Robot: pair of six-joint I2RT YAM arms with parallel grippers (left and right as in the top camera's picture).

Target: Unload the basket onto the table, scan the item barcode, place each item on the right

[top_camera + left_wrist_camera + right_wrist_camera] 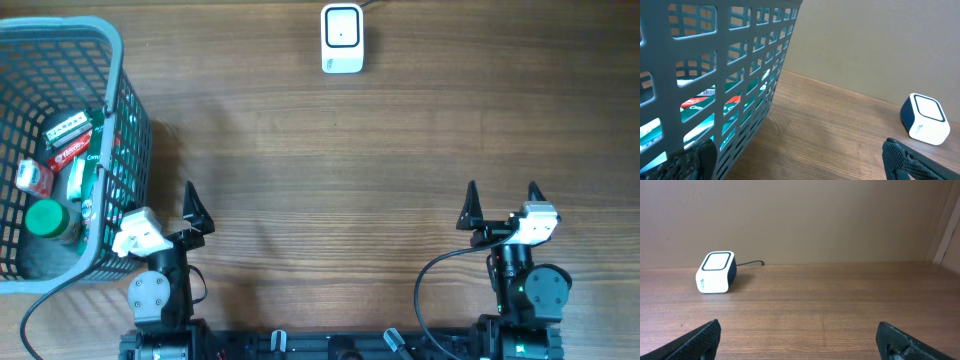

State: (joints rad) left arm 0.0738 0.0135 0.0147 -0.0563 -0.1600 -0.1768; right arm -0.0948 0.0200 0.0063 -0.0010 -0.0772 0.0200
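The white barcode scanner (pixel 341 38) stands at the far middle of the table; it also shows as the scanner (pixel 925 119) at the right of the left wrist view and as the scanner (pixel 716 272) at the left of the right wrist view. Several packaged items lie in the grey basket (pixel 135 140) at left, among them a green-lidded jar (pixel 45 218) and red-and-white packets (pixel 68 135). My left gripper (pixel 150 200) is open and empty beside the basket's near right corner; the basket wall (pixel 740 60) fills the left part of its view. My right gripper (pixel 503 195) is open and empty at the near right.
The scanner's cable (pixel 751 263) runs off behind it toward the back wall. Bare wooden tabletop (pixel 330 180) lies between both arms and the scanner. The basket's mesh wall stands close to my left finger (pixel 695 162).
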